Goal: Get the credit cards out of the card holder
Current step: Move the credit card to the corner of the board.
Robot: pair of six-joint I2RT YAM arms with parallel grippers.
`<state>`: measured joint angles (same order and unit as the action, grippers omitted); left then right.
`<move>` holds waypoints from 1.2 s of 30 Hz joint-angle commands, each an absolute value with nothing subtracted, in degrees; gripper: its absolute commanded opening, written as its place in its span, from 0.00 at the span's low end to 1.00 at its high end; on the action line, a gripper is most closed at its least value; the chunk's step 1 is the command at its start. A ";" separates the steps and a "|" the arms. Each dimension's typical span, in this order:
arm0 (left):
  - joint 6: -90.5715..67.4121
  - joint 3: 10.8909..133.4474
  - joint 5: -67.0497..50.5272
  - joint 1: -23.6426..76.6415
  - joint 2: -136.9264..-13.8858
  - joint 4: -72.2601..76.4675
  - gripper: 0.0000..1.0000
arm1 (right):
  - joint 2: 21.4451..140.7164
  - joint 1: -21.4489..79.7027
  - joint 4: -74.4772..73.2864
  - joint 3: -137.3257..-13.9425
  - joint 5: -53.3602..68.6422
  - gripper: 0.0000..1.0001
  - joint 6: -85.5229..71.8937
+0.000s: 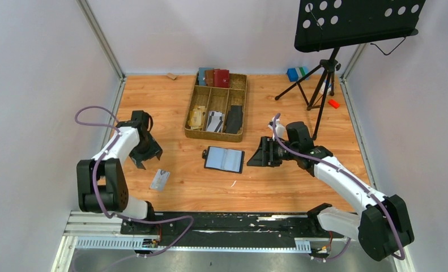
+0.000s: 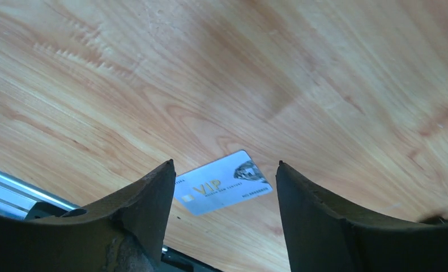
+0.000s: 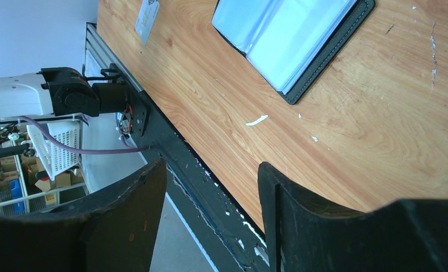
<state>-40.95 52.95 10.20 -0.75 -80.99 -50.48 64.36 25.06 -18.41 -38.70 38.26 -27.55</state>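
Note:
The card holder (image 1: 224, 159) lies open on the wooden table, its grey-blue sleeve pages facing up; the right wrist view shows it as well (image 3: 292, 39). One whitish credit card (image 1: 160, 179) lies flat on the table to its left, near the front edge. It reads "VIP" in the left wrist view (image 2: 222, 182). My left gripper (image 1: 149, 158) hovers above and just behind that card, open and empty (image 2: 226, 164). My right gripper (image 1: 254, 153) is open and empty (image 3: 213, 167), just right of the card holder and not touching it.
A wicker tray (image 1: 214, 136) with compartments stands behind the card holder, with cards, a black flat piece and red, brown and blue wallets (image 1: 214, 77) in it. A black music stand (image 1: 323, 73) stands back right. A black rail (image 1: 227, 218) runs along the near edge.

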 commanded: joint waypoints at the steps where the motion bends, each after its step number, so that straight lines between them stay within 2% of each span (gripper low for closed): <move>1: -36.89 52.21 7.95 -2.02 -84.73 -48.24 0.71 | 62.47 25.31 -17.73 -39.99 38.78 0.60 -27.26; 4: -36.16 50.80 6.90 -2.13 -86.49 -45.71 0.67 | 61.95 25.31 -18.24 -40.20 38.67 0.60 -27.00; 11: -39.22 46.29 8.26 -3.43 -86.25 -45.75 0.66 | 61.59 25.17 -18.82 -40.61 38.63 0.60 -26.61; 26: -45.95 30.69 -4.31 -6.86 -82.71 -34.42 0.61 | 61.42 25.13 -18.45 -40.96 39.16 0.60 -26.58; 36: -46.44 31.36 -1.67 -5.89 -83.62 -41.71 0.63 | 62.29 24.94 -16.18 -40.61 40.49 0.60 -28.04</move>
